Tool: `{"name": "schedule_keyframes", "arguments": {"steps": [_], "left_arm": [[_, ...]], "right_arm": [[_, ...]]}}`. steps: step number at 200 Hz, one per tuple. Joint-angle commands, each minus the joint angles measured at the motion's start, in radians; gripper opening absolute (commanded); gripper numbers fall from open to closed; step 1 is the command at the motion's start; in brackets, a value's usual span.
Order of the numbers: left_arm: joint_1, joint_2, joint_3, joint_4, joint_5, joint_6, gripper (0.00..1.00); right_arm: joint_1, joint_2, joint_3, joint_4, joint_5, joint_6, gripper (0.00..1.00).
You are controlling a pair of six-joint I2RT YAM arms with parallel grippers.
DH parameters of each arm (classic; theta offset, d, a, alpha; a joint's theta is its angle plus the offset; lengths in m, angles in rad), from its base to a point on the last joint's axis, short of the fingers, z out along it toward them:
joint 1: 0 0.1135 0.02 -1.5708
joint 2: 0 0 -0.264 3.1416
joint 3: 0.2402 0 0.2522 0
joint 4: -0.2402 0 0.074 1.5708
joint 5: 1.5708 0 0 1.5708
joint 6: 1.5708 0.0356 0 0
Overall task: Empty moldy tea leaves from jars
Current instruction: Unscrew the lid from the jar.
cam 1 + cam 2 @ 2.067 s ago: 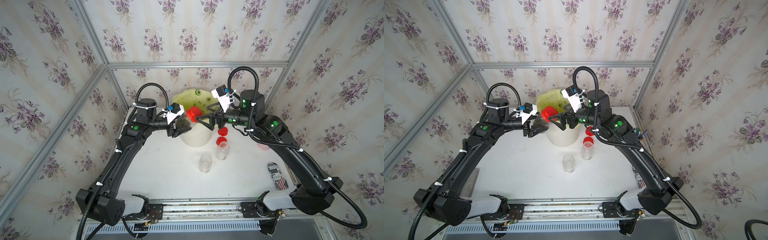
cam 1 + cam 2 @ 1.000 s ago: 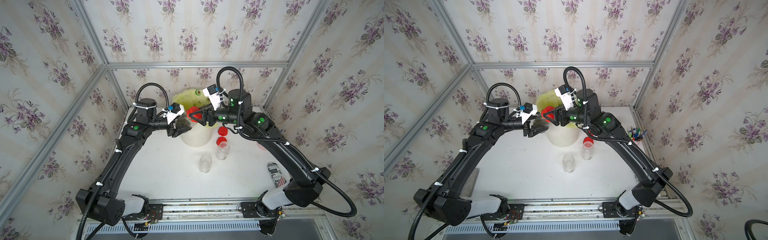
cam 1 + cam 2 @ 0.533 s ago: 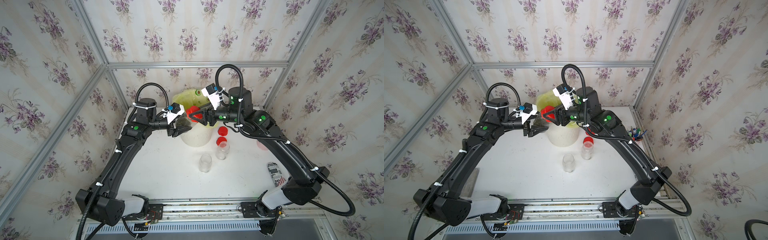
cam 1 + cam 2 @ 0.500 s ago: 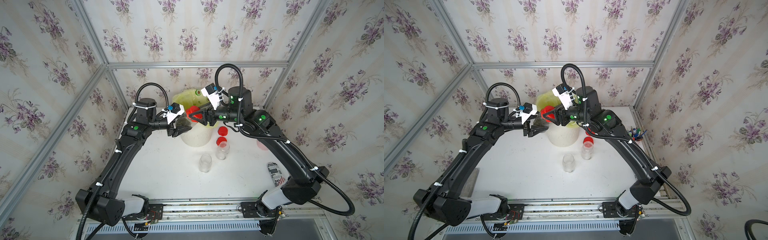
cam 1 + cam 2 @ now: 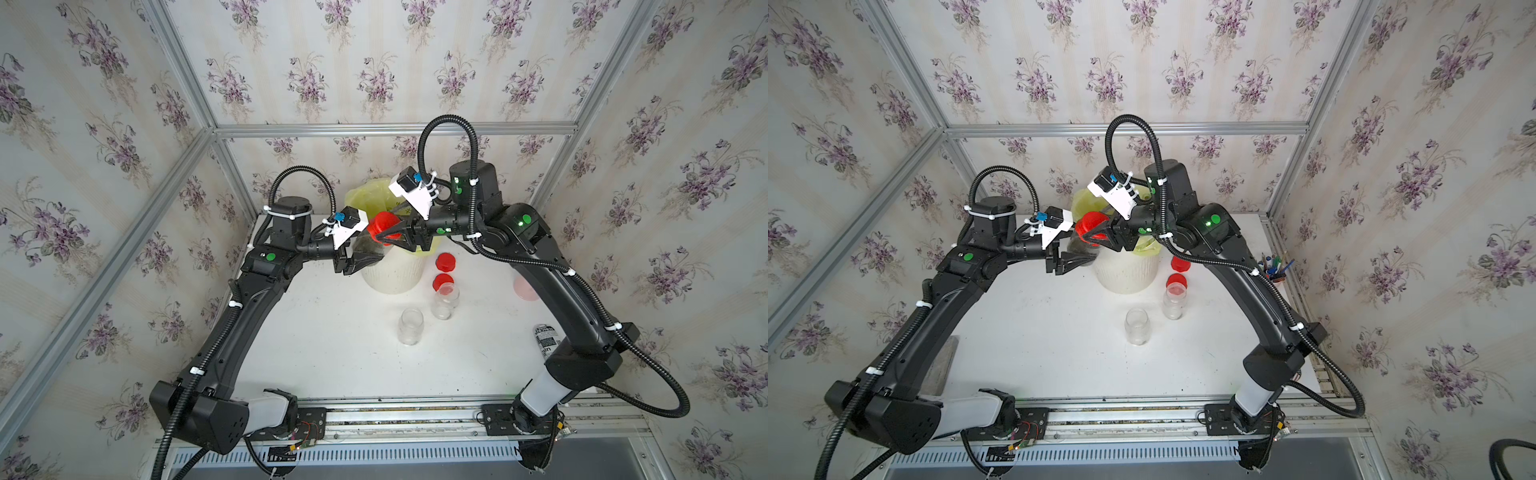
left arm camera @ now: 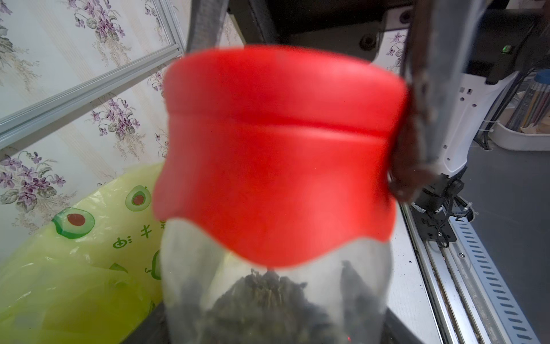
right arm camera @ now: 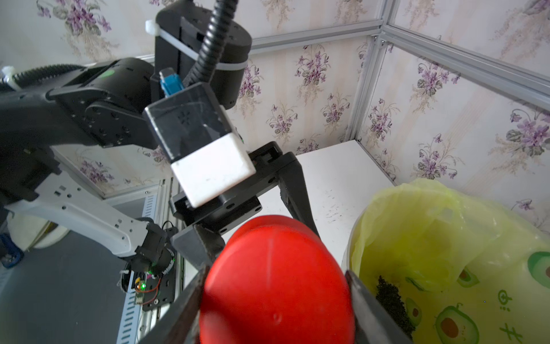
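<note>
The left gripper is closed on a jar and holds it tilted in the air at the left rim of the bin, far on the table. The tea leaves lie dark inside this jar. Its red cap is on, and the right gripper grips the cap from the right. Nearer and more to the right, two empty jars stand open, with two loose caps just behind them.

Robot lab booth: floral wallpaper panels in aluminium framing, white tabletop.
</note>
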Motion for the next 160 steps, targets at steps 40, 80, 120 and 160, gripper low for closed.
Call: {"name": "schedule_keyframes", "arguments": {"steps": [40, 80, 120, 160], "left_arm": [[0.000, 0.002, 0.002, 0.004, 0.028, -0.007, 0.56], [0.000, 0.003, 0.002, 0.004, 0.038, -0.010, 0.56], [0.000, 0.005, 0.003, 0.004, 0.038, -0.009, 0.56], [-0.001, 0.007, 0.002, 0.004, 0.037, -0.010, 0.56]], "right_arm": [[-0.007, 0.071, 0.110, -0.188, -0.129, -0.324, 0.38], [-0.029, 0.121, 0.199, -0.297, -0.207, -0.440, 0.42], [-0.050, 0.186, 0.316, -0.439, -0.270, -0.543, 0.47], [-0.050, 0.192, 0.317, -0.441, -0.284, -0.549, 0.57]]}}
